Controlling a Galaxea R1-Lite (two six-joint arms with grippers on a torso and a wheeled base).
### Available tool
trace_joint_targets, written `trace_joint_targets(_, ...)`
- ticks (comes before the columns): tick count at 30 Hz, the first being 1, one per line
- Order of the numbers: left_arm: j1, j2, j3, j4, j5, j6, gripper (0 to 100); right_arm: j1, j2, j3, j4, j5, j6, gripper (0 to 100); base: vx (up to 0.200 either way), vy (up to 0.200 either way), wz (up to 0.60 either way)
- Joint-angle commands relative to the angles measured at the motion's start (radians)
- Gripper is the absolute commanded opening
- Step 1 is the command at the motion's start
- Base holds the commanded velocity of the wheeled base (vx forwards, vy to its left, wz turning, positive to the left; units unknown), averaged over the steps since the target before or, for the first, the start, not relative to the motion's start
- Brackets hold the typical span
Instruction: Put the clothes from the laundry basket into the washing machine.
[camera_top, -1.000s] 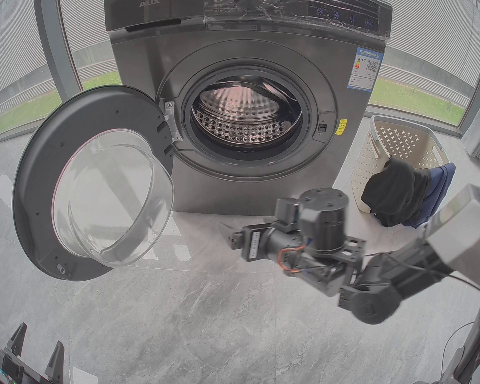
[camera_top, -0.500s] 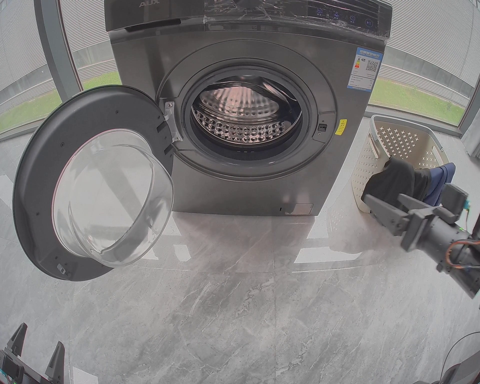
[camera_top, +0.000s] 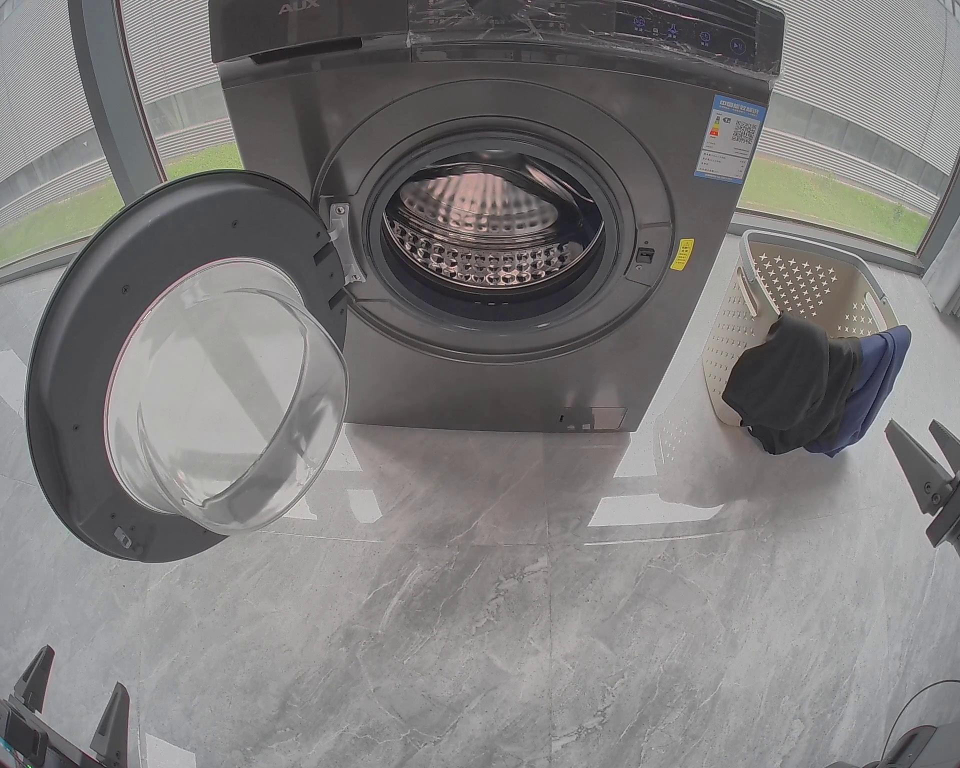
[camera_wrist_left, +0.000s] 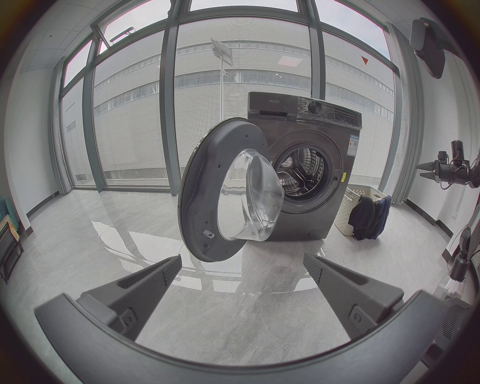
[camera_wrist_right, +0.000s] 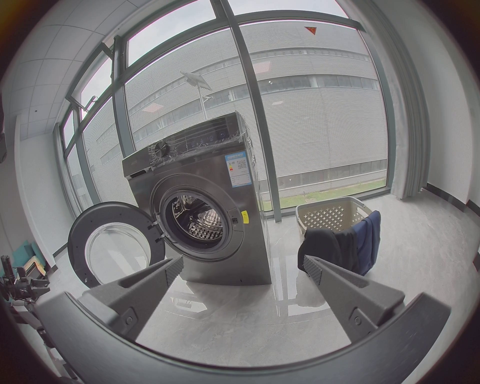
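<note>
While both end effectors (camera_wrist_left: 241, 259) (camera_wrist_right: 243, 259) gape empty, clothes (camera_top: 800, 385) hang downward over the basket rim (camera_top: 810, 243).

The left gripper (camera_wrist_left: 241, 260) is matte dark-grey plastic. It has two wedge-shaped fingers (camera_wrist_left: 135, 295) tapering to blunt tips, each with one round recessed screw hole (camera_wrist_left: 129, 318) near its base. They sit on a broad curved rail (camera_wrist_left: 240, 367) of the same grey. The right gripper (camera_wrist_right: 242, 261) is its twin (same wedges, same single hole per finger). From across the room its tips look like sharp black spikes, backed by a chunky black wrist (camera_wrist_left: 457, 171) with a small block standing on top.
</note>
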Motion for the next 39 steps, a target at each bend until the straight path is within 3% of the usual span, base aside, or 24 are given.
trace_joint_targets(1, 0.000, -0.007, 0.015, -0.001, 0.001, -0.001, 100, -0.012, -0.062, 0.011, 0.001, 0.000, 0.000, 100, 0.000, 0.000, 0.00)
trace_joint_targets(9, 0.000, -0.007, 0.015, 0.000, 0.001, -0.002, 100, -0.035, -0.106, 0.054, 0.003, 0.009, -0.027, 100, 0.000, 0.000, 0.00)
trace_joint_targets(39, 0.000, -0.007, 0.015, 0.000, 0.001, -0.001, 100, -0.037, -0.191, 0.145, 0.003, 0.021, -0.022, 100, 0.000, 0.000, 0.00)
